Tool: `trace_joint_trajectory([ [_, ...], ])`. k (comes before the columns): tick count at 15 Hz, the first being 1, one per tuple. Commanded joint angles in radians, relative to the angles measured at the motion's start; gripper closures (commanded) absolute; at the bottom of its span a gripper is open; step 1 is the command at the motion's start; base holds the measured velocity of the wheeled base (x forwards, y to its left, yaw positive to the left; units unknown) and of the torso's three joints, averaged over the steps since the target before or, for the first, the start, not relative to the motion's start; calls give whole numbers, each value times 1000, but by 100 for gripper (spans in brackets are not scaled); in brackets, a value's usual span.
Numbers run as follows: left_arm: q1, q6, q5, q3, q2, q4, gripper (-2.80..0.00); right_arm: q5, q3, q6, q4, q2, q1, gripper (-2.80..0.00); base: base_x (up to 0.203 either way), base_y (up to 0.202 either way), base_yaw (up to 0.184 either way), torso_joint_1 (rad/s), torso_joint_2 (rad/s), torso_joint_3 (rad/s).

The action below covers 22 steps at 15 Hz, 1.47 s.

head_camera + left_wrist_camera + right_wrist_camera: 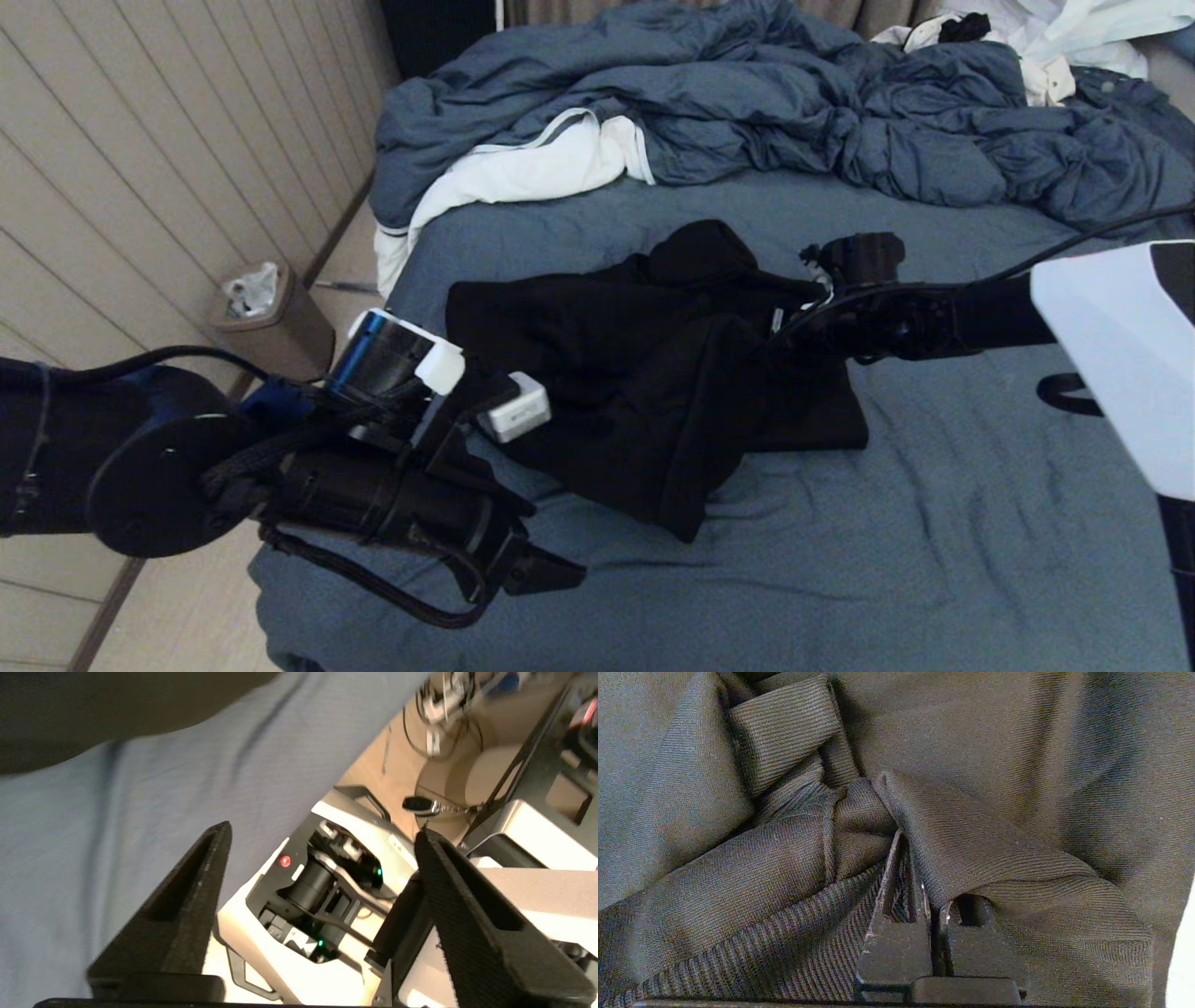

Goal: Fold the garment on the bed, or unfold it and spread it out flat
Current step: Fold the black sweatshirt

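The right end effector (920, 877) is pinching a fold of the garment (644, 373), its two fingers (896, 914) drawn together with black knit cloth bunched between and over them. Judging by the grip, it is taking hold near the ribbed hem or cuff, since ribbed bands are lying right beside the fingers in the right wrist view; an edge like that gives a firm handle for pulling the cloth out flat or carrying it over in a fold. In the head view this end effector is sitting at the garment's far right side, its arm reaching in across the bed (934, 541).

The left end effector (551, 571) is hanging spread wide and holding nothing, just off the garment's near left corner and above the bed's front edge. Its wrist view is showing only sheet, a strip of black cloth and the robot's own base between the fingers (196, 896). It is probably moving in to take hold of the cloth as well.

The garment is lying in a crumpled heap between the two end effectors, on the bare sheet, well short of the duvet (747, 103). It is plain black and thick, doubled over itself, with one long flap trailing toward the front edge. No zipper or hood is clearly showing, so it is neither flat nor neatly folded yet.
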Motion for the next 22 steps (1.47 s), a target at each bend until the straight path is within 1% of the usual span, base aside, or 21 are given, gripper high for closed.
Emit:
trace_joint_trajectory([
  [1,-39,3,12,-27,94,-2,-280,1,0,2,-1,-2,1,0,0,0,0,0,0,0],
  [2,-59,10,59,-30,113,-11,-280,1,-1,2,-1,-5,-1,0,0,0,0,0,0,0],
  [3,-81,48,119,-21,119,-40,-280,2,-2,2,-1,-7,-1,0,0,0,0,0,0,0],
  [4,-93,104,166,-13,125,-97,-280,2,-2,6,-1,-8,-1,0,0,0,0,0,0,0],
  [5,-110,126,198,-9,134,-148,-280,4,-3,14,-1,-8,-1,0,0,0,0,0,0,0],
  [6,-127,132,215,-8,141,-177,-280,4,-3,15,-1,-10,-2,0,0,0,0,0,0,0],
  [7,-135,130,219,-22,150,-173,-280,4,-3,15,-1,-10,-2,0,0,0,0,0,0,0],
  [8,-143,115,224,-48,175,-160,-280,4,-3,15,-1,-11,-3,0,0,0,0,0,0,0],
  [9,-148,59,230,-73,190,-133,-280,4,-3,15,-1,-11,-4,0,0,0,0,0,0,0],
  [10,-152,-48,227,-105,204,-93,-280,4,-4,15,-1,-11,-4,0,0,0,0,0,0,0],
  [11,-154,-148,206,-135,220,-50,-280,4,-8,16,-1,-11,-5,0,0,0,0,0,0,0],
  [13,-159,-295,97,-159,229,50,-280,4,-12,17,-1,-11,-7,0,0,0,0,0,0,0],
  [14,-163,-357,63,-169,234,73,-280,4,-12,17,-1,-13,-7,0,0,0,0,0,0,0],
  [15,-165,-424,50,-186,249,79,-280,4,-12,17,-1,-14,-7,0,0,0,0,0,0,0],
  [19,-168,-693,50,-302,337,83,-280,4,-12,25,-1,-17,-8,0,0,0,0,0,0,0],
  [20,-168,-731,66,-316,349,76,-280,4,-12,25,-1,-16,-8,0,0,0,0,0,0,0],
  [21,-168,-743,94,-321,356,72,-280,4,-14,26,-1,-16,-8,0,0,0,0,0,0,0],
  [22,-168,-766,150,-325,366,55,-280,4,-14,26,-1,-16,-8,0,0,0,0,0,0,0],
])
